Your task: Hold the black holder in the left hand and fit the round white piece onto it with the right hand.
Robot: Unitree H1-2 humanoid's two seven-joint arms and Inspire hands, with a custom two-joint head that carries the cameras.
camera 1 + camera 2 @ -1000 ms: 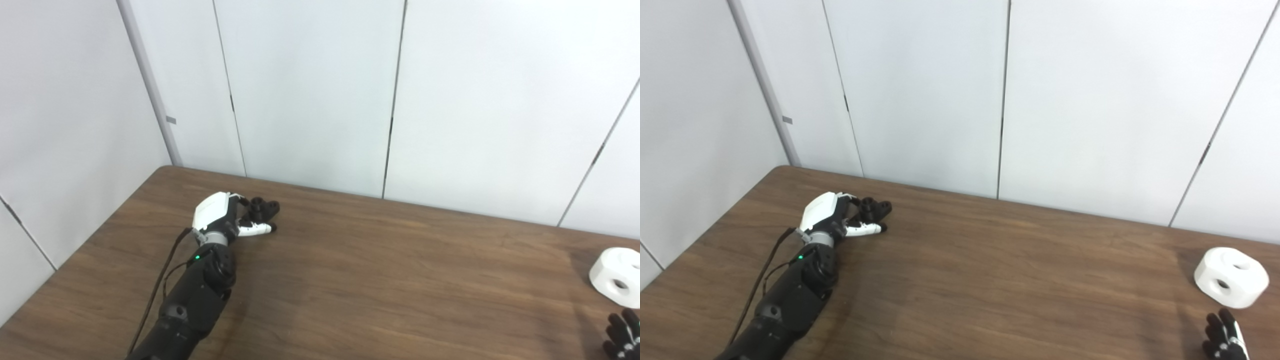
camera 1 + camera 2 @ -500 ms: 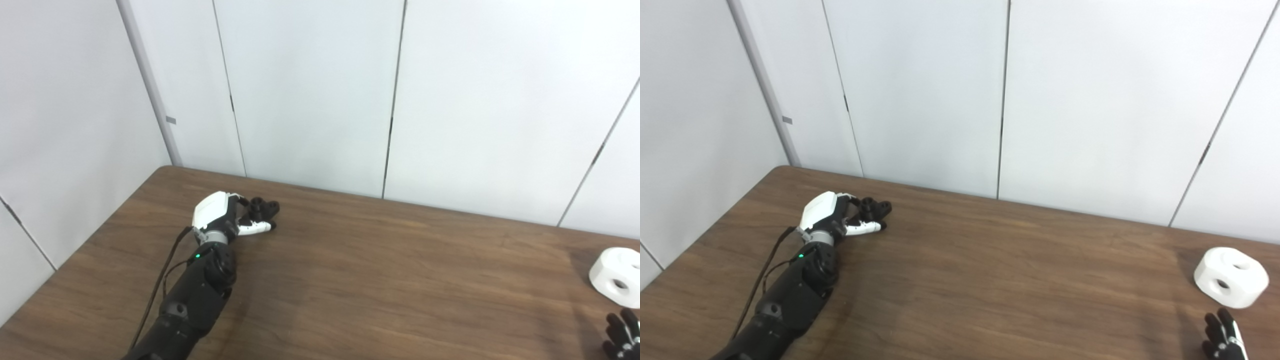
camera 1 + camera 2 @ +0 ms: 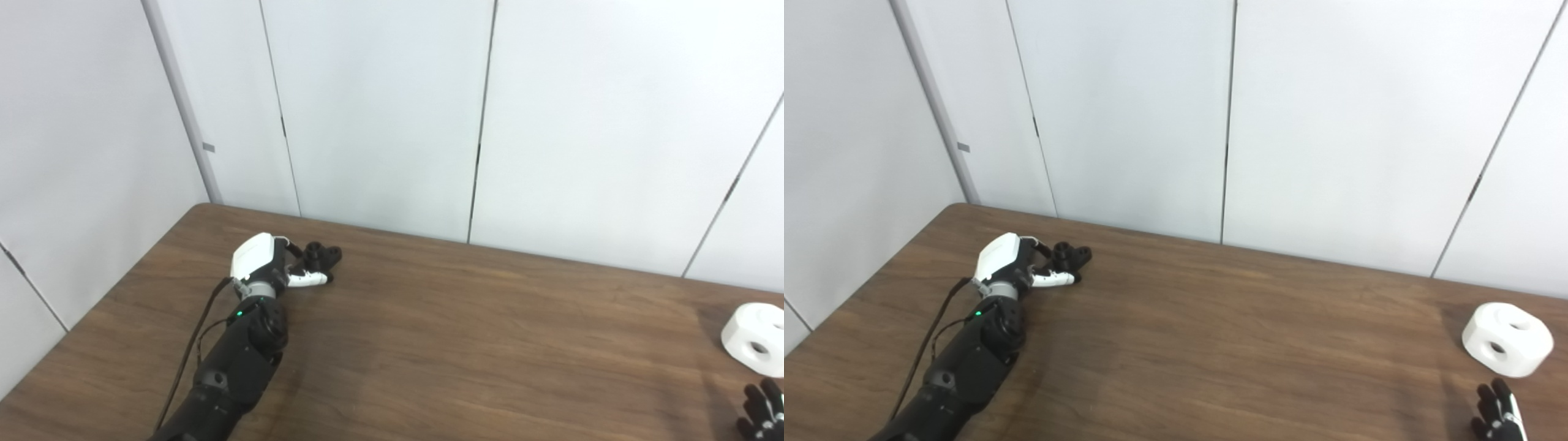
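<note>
Both hands low. My right hand (image 3: 1497,419), fingers apart and empty, sits just short of the round white piece (image 3: 1507,339). Farther off, my left hand (image 3: 264,264) has drawn back slightly; black holder (image 3: 321,254) at its fingertips, grip unconfirmed, so pickup pending.

Bright even light, soft shadows on the table (image 3: 465,343), pale walls slightly washed, mild overall softness
</note>
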